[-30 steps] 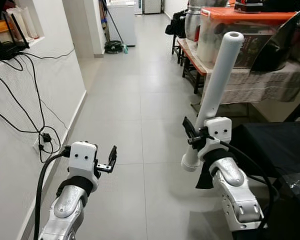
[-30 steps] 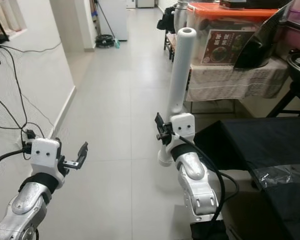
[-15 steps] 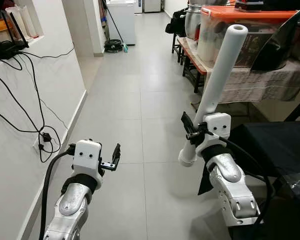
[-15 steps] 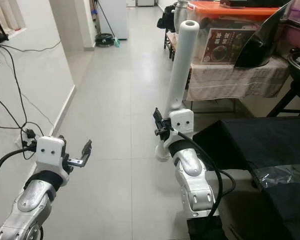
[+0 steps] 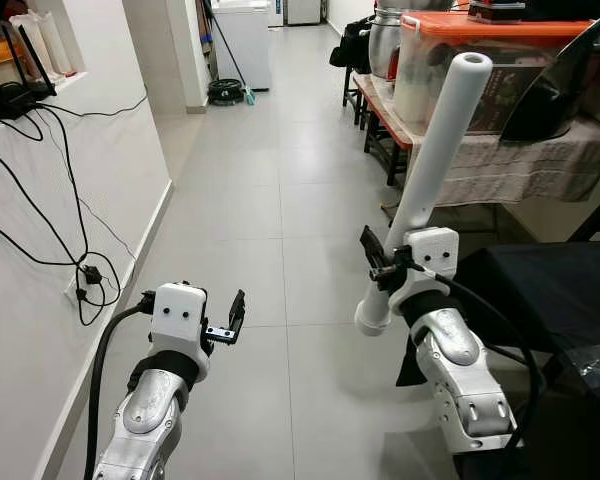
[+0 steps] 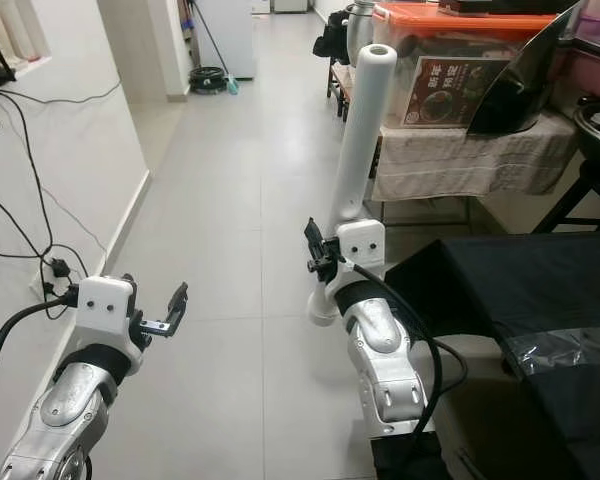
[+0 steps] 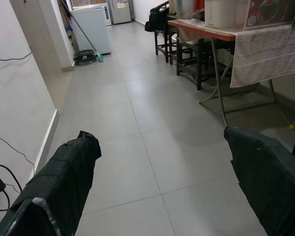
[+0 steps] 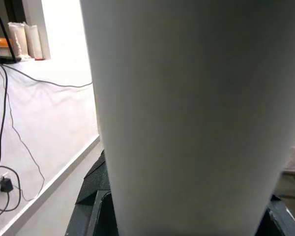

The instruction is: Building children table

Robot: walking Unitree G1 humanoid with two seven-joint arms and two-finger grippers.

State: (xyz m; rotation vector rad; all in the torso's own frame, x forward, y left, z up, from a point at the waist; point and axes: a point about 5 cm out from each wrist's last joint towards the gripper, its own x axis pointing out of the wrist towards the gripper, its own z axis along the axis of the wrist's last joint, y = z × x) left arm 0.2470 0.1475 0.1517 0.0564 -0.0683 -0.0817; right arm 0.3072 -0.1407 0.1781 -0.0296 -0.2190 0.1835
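A long white table leg (image 5: 435, 160) stands nearly upright, leaning a little to the right, with my right gripper (image 5: 382, 270) shut on its lower part. Its bottom end (image 5: 371, 318) hangs above the tiled floor. In the right wrist view the white table leg (image 8: 187, 108) sits between the black fingers (image 8: 91, 201). My left gripper (image 5: 232, 318) is held out low on the left, open, with nothing between its fingers (image 7: 69, 172). It is well apart from the leg.
A tiled corridor (image 5: 270, 180) runs ahead. A white wall with dangling cables (image 5: 50, 230) is on the left. A cloth-covered table with an orange-lidded plastic box (image 5: 480, 70) stands on the right. A black surface (image 5: 550, 300) lies close at lower right.
The left arm has edged slightly inward and forward. The right gripper with the leg has shifted a little to the left.
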